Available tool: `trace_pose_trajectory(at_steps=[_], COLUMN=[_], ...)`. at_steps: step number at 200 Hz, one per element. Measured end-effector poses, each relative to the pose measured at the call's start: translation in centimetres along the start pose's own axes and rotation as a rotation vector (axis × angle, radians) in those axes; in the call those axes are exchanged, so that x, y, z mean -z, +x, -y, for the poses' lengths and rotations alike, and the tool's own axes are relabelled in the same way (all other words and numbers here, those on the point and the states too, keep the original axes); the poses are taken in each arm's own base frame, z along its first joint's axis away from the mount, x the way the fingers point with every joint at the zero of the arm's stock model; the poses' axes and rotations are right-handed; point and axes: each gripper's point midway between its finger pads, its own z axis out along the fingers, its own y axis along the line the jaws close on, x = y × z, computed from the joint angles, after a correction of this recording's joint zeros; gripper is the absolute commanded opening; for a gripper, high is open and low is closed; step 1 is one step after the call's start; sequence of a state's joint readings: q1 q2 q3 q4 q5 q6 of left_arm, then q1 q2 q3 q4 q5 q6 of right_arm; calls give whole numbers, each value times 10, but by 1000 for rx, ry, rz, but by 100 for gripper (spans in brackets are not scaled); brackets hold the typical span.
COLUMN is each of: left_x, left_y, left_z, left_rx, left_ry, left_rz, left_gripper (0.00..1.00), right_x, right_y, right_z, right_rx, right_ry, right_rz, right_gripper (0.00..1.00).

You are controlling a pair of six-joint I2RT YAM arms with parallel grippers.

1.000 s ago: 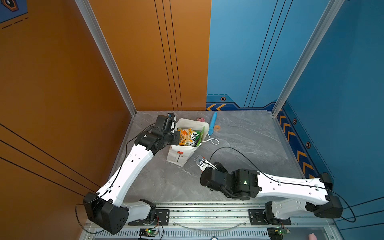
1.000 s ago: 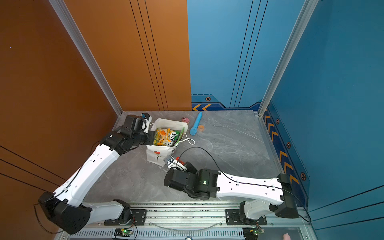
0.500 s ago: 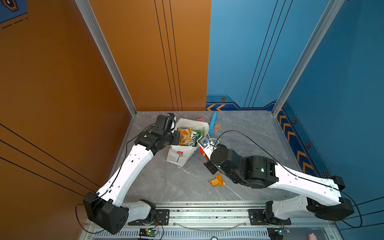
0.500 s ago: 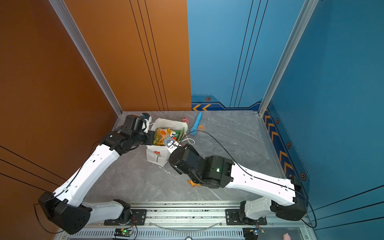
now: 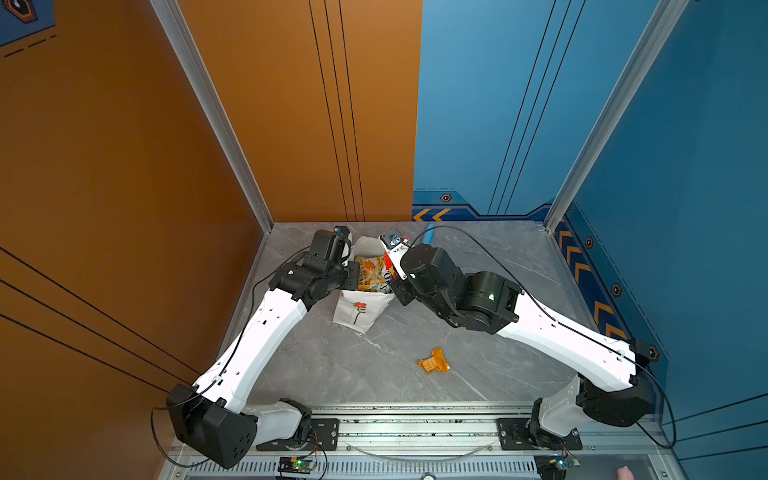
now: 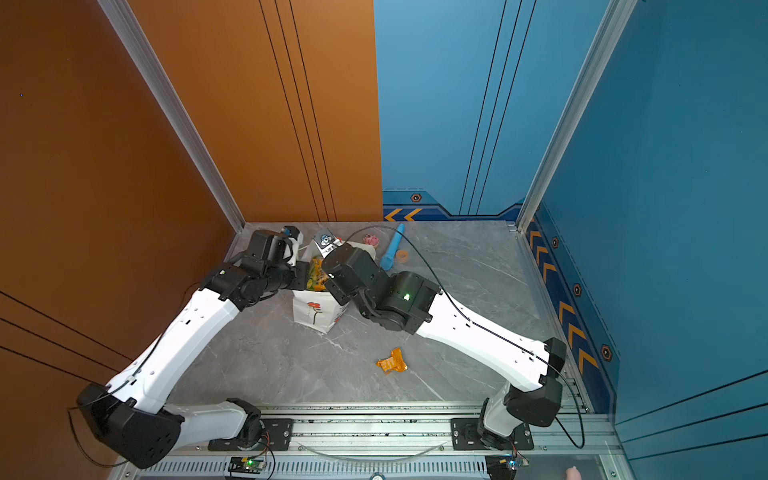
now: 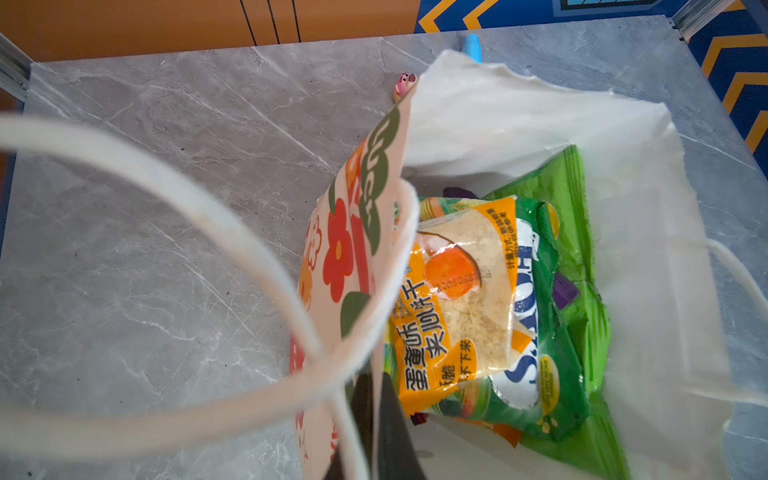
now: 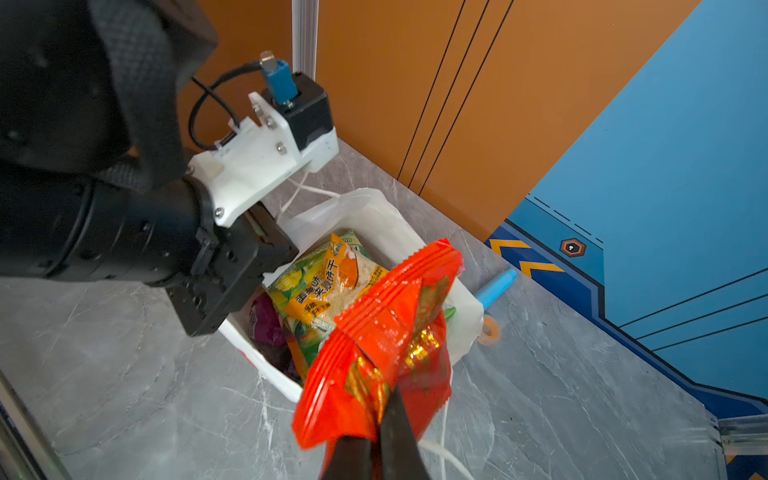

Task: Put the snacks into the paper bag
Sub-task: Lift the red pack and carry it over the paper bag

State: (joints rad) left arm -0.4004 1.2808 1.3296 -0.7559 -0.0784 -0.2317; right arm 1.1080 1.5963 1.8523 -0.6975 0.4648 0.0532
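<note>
On the left, the left gripper (image 7: 371, 388) was pinched tight on the rim of the paper bag (image 5: 359, 311), with the printed wall caught between its jaws, propping the mouth open. The bag stood upright near the back of the table (image 5: 374, 374) and already held several snacks. An orange packet (image 7: 453, 291) lay on top of a green FOX'S bag (image 7: 536, 332), with purple showing beneath. Over the bag's right edge, the right gripper (image 8: 374, 419) was clamped on a red packet (image 8: 374, 332), which hung just above the opening. The step in hand looked like a drop. The next move called for carrying the packet fully over the mouth, then opening the jaws. Further right, 1 small orange wrapper (image 5: 434, 361) lay loose on the table, well apart from the bag, and was probably the next to fetch.
</note>
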Motion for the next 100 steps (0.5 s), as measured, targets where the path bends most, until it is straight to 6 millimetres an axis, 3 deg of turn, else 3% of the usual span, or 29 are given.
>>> trace_pose_trajectory(at_steps=[43,75,100], left_x=[0,0,0], left_y=[0,0,0], left_z=[0,0,0], left_rx=[0,0,0], left_ry=[0,0,0], left_rz=[0,0,0], left_gripper=[0,0,0], right_x=[-33,-64,-81], right_y=[2,19,32], right_z=[12,18,11], right_rx=[-85,-125,-137], right_ry=[-56,-81,-108], right_rz=[-43,-111,-156], right_gripper=[0,0,0])
